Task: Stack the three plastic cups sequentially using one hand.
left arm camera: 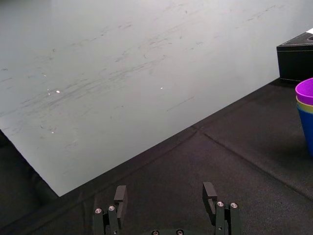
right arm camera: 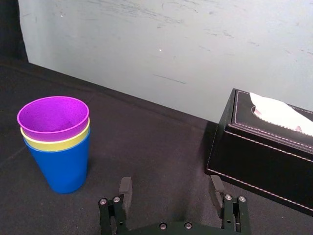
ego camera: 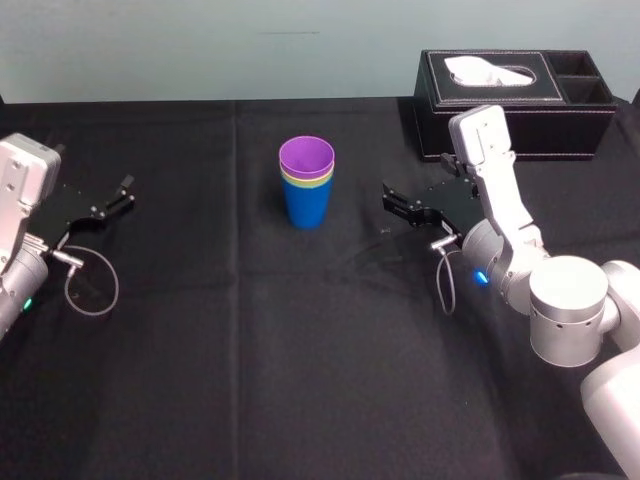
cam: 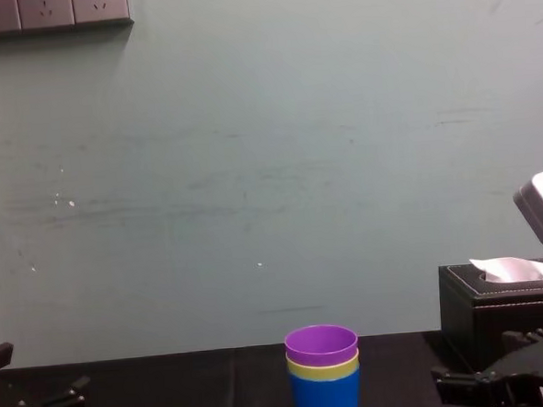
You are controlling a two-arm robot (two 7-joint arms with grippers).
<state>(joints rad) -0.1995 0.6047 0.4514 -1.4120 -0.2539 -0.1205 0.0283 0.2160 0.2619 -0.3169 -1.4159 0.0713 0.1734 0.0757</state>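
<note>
Even bright light, faint soft shadows

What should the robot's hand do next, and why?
Probably draw the right gripper back and rest: the purple cup sits in the yellow, that in the blue, upright, and the open gripper holds nothing. The left gripper idles far left.

Cups: three, namely one blue (ego camera: 305,208), one yellow-green (ego camera: 306,183) and one purple (ego camera: 306,158), nested into one stack.
Stacks: one.
Tissue box (ego camera: 500,122): one, black.
Tissues (ego camera: 482,72): one white sheet showing at the box's slot.
Side compartments (ego camera: 577,66): two, open-topped, at the box's end.
Grippers: two, the left gripper (ego camera: 128,192) and the right gripper (ego camera: 387,199).
Fingers: two per gripper, four in all.
Arms: two, one to each gripper.
Cloth (ego camera: 250,350): one, black, over the table.
Wall sockets (cam: 48,10): three in a row, in the chest view.
</note>
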